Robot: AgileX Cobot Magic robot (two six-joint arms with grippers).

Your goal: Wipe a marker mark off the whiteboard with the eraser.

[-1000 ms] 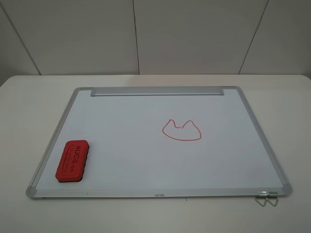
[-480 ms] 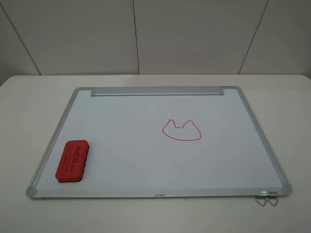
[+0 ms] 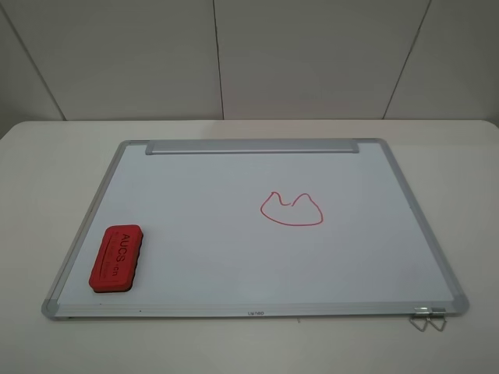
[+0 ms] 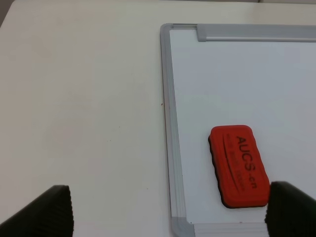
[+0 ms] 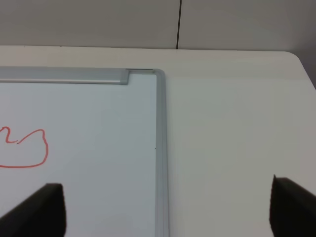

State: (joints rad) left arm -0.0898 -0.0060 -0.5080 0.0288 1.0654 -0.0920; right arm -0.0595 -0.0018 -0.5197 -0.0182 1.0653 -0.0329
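Eraser (image 3: 116, 258) lies flat on your whiteboard (image 3: 195, 234), by its near left corner. A closed red outline (image 3: 291, 209) sits right of centre. Both hands, left hand (image 4: 168, 207) and right hand (image 5: 168, 210), hang spread wide above the worktop (image 3: 47, 171), holding nothing.

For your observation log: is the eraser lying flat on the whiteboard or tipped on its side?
Flat. The eraser rests label-up on the whiteboard, its dark base against the surface near the board's corner.

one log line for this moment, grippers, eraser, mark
left gripper: open, empty | right gripper: open, empty | eraser: untouched on whiteboard | red outline: unwiped
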